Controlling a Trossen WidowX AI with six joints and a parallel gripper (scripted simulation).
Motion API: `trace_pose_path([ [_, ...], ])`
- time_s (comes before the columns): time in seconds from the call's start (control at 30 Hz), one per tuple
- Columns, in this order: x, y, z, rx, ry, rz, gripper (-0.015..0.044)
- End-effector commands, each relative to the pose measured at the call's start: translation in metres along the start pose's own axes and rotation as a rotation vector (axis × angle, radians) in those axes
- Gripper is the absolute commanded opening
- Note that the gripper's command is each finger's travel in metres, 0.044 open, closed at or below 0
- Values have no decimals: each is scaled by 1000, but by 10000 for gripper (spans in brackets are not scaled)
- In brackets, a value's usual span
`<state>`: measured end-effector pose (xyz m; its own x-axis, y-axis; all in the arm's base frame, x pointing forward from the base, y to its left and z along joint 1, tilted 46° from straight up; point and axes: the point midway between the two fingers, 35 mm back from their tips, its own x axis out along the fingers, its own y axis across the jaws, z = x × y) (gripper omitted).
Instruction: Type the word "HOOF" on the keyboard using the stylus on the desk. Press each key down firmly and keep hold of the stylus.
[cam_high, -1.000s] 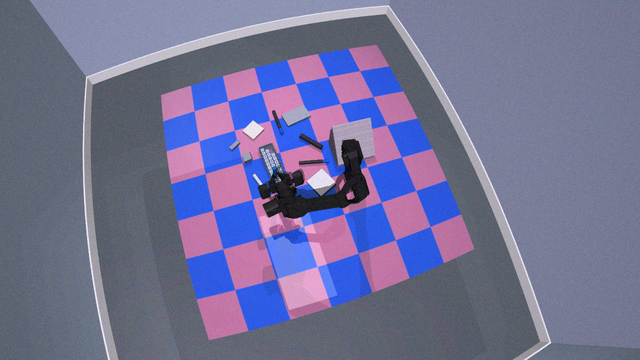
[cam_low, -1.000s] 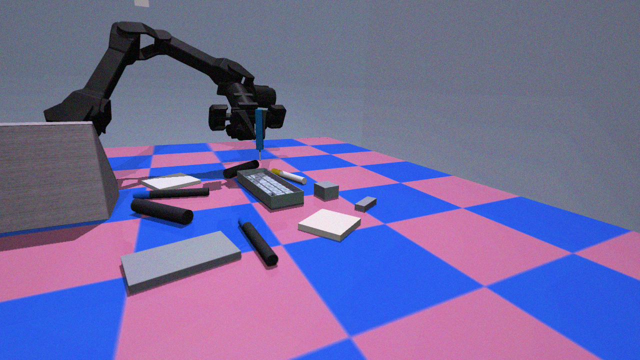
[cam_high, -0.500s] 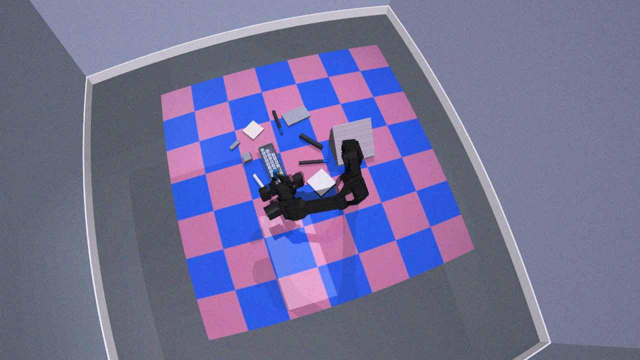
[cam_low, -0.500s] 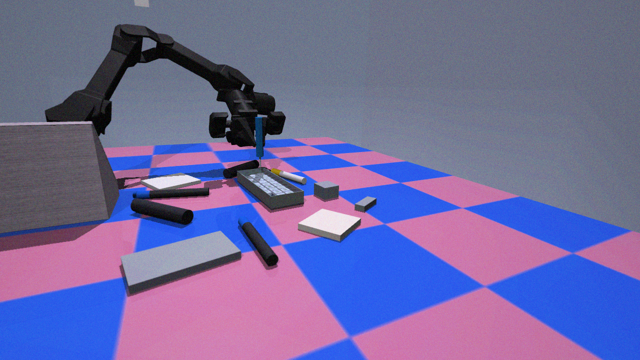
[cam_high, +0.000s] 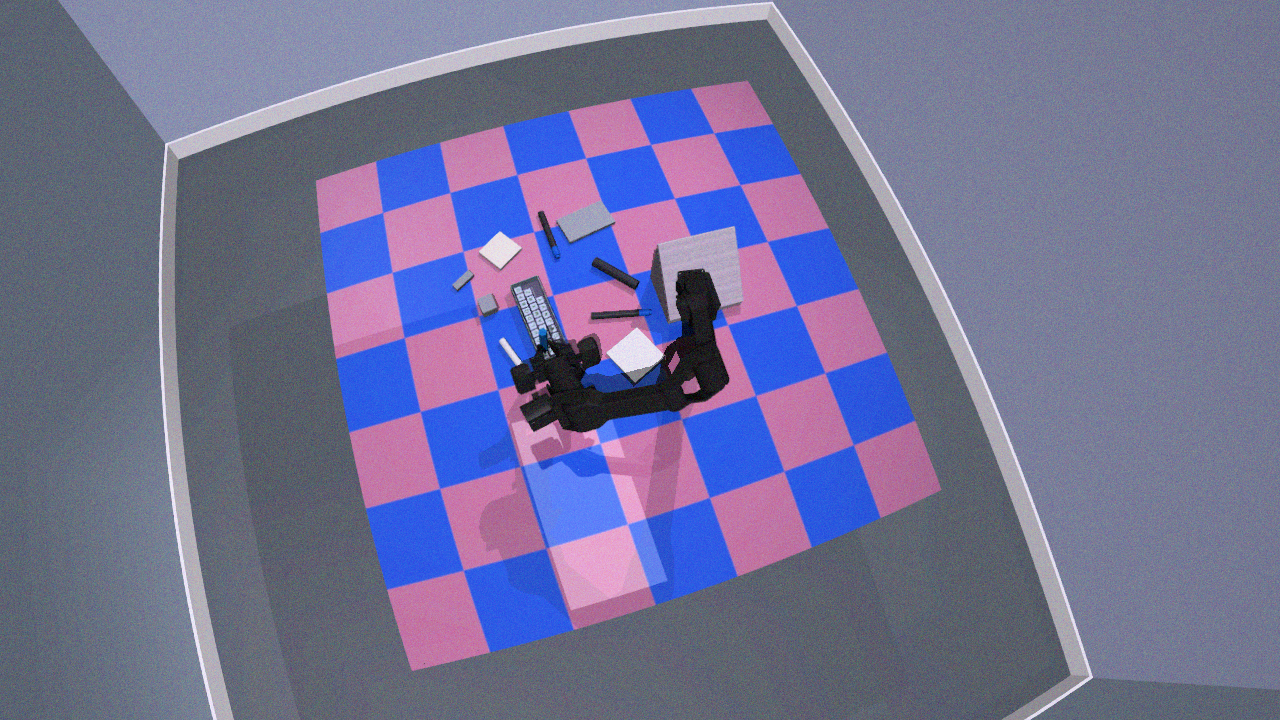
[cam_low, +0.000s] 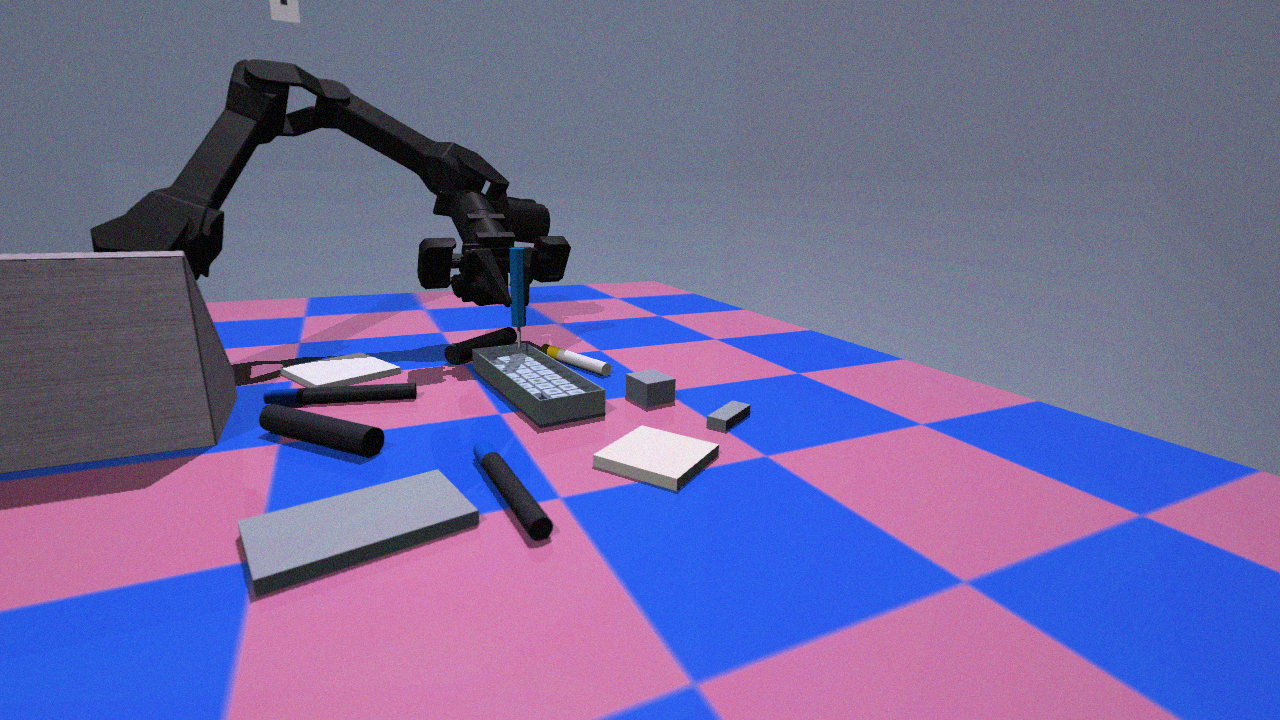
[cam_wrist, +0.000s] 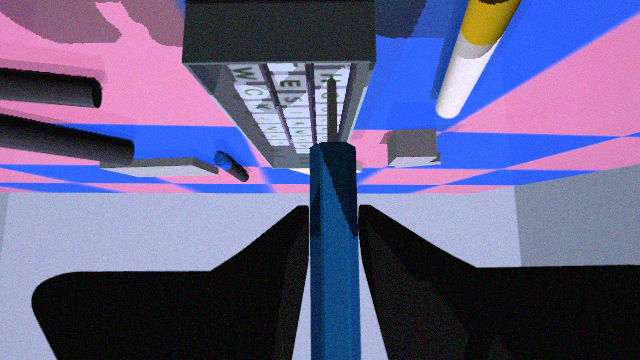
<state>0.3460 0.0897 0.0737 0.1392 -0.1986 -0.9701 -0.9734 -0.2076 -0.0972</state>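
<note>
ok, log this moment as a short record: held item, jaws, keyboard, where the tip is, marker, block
held item: blue stylus, upright, dark tip down
jaws: shut on the stylus
keyboard: dark-walled tray with rows of white lettered keys
tip: over or on the H key; contact cannot be told
marker: white with yellow band, lying beside the keyboard
block: small grey cube, beside the keyboard
</note>
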Motion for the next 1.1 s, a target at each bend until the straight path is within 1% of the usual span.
trace_pose_path([
  [0.0, 3, 1, 2, 4, 7, 4, 81],
  [1.07, 8, 1, 11, 4, 6, 4, 81],
])
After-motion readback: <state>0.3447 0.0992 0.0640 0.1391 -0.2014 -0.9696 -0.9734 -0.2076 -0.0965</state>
